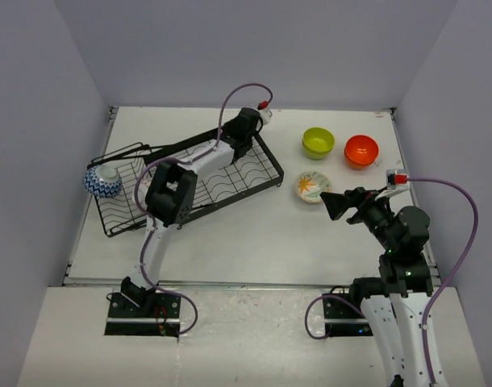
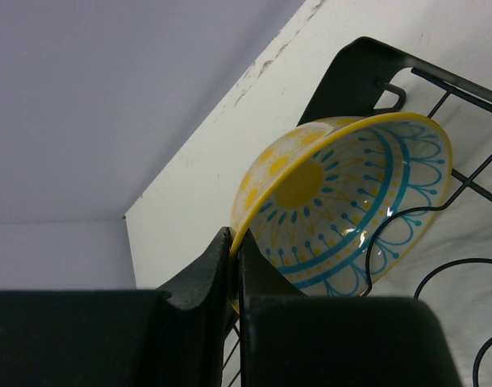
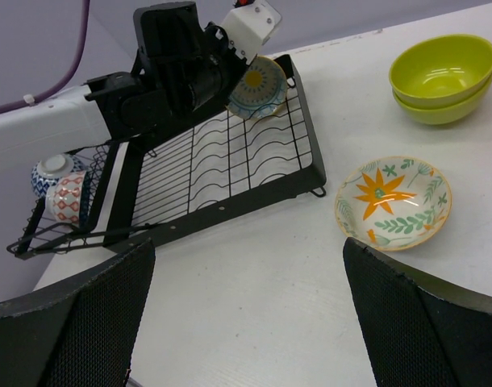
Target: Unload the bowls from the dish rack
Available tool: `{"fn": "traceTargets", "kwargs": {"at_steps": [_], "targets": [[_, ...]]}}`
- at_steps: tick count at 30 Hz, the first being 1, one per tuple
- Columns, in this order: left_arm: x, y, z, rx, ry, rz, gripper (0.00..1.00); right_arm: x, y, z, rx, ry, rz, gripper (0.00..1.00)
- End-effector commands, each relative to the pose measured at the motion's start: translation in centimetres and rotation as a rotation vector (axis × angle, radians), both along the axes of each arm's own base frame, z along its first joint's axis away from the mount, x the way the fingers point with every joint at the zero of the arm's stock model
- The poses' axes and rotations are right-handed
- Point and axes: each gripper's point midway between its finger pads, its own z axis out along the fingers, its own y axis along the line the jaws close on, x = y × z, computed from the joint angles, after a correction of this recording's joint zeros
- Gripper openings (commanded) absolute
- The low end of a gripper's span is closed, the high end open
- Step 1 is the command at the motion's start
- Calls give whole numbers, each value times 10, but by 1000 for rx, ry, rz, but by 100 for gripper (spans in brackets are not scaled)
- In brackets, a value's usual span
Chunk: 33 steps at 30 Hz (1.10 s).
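My left gripper (image 2: 232,242) is shut on the yellow rim of a cream bowl (image 2: 351,201) with teal lines and a yellow centre. That bowl stands tilted at the far right end of the black wire dish rack (image 1: 230,181); from the right wrist view the held bowl (image 3: 258,87) sits just past the left gripper (image 3: 206,68). A blue-and-white bowl (image 1: 103,181) and a red-and-white bowl (image 3: 68,197) lie in the rack's basket end. My right gripper (image 3: 246,314) hangs open over bare table to the right of the rack, nothing between its fingers.
On the table right of the rack stand two stacked lime green bowls (image 3: 444,76), two stacked orange-red bowls (image 1: 361,151) and a cream bowl with an orange flower (image 3: 393,201). The left arm (image 1: 169,193) stretches over the rack. Walls close in on three sides.
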Motion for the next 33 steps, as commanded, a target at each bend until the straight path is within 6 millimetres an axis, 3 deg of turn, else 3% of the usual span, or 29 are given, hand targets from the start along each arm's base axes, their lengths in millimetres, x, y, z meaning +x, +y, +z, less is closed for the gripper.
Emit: {"fn": "traceTargets", "kwargs": {"at_steps": [1,6,17,26,33], "targets": [[4,-11,66,-17,-213,18,0,-2,3,9,-12,-46,24,99],[-5,-16,87,22,-314,38,0,-2,2,9,-14,-46,22,99],[-12,-13,111,47,-394,70,0,-3,2,9,-15,-52,21,99],[-18,-9,134,-33,-439,87,0,-1,2,8,-13,-50,18,99],[-21,-18,145,-159,-414,56,0,0,2,6,-11,-45,21,99]]}}
